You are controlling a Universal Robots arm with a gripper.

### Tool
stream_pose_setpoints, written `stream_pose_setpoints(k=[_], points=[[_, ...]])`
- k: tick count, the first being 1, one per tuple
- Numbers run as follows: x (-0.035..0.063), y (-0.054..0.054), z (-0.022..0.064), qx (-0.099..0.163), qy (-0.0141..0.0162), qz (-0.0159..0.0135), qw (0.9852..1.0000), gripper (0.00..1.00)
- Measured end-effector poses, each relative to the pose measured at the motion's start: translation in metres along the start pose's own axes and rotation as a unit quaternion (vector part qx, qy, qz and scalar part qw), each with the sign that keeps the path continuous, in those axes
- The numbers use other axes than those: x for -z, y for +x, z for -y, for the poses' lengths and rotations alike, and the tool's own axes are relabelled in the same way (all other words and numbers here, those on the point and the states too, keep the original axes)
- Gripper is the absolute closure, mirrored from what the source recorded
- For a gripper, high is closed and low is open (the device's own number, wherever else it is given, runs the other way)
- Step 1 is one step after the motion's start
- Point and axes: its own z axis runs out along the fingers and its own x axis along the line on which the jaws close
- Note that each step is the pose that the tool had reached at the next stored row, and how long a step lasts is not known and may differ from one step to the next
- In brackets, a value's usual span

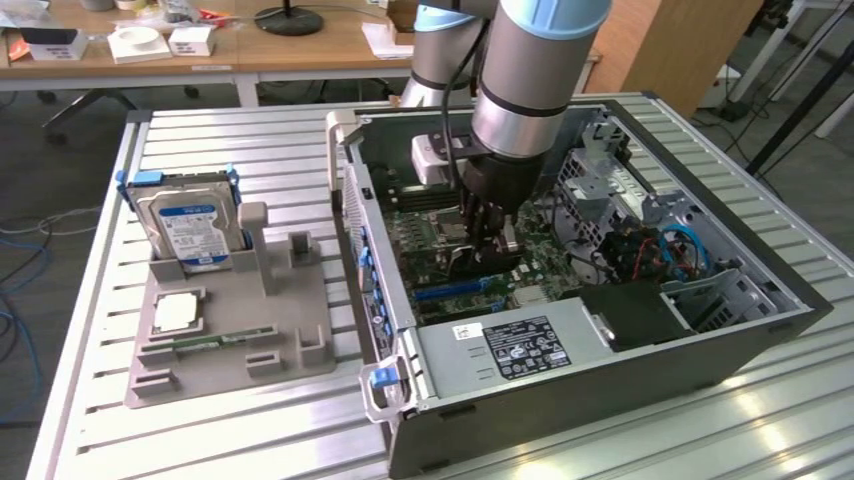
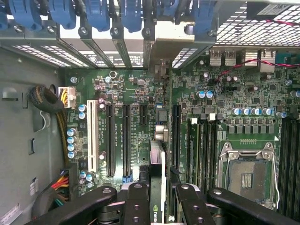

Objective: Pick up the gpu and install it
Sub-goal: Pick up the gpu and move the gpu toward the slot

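Wrist view: The fingers (image 2: 138, 199) are pinching the gpu (image 2: 158, 180), one pair on each flat face. The card stands on edge in the gripper (image 2: 161, 199), its dark face with the pale logo between the pads. It runs away from the fingers over the motherboard (image 2: 220, 93). Its long axis is parallel to the long black expansion slots (image 2: 126, 140). It lies just beside them, between those slots and the memory slots (image 2: 199, 150). The blue-tabbed rear bracket bay (image 2: 131, 18) is at the far end of that axis. The lower edge is hidden by the card itself, so whether it touches a slot cannot be told. Judgement: the controlling relation is sideways offset between the card's edge and the slot, since the axes already agree.

Exterior view: The arm reaches down into the open computer case (image 1: 747, 320), which lies on its side on the slatted worktop (image 1: 240, 140). The gripper is low over the board near the case's middle. The card is hard to separate from the dark fingers here. A grey holder (image 1: 227, 370) with the hard drive (image 1: 187, 225) stands on the exterior view's left, well apart.
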Motion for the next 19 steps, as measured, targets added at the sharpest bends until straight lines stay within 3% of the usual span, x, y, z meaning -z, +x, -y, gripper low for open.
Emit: stream_pose_setpoints(k=[19], points=[[0.0000, 0.0003, -0.0056, 0.000, 0.0000, 0.0000, 1.0000, 0.74]])
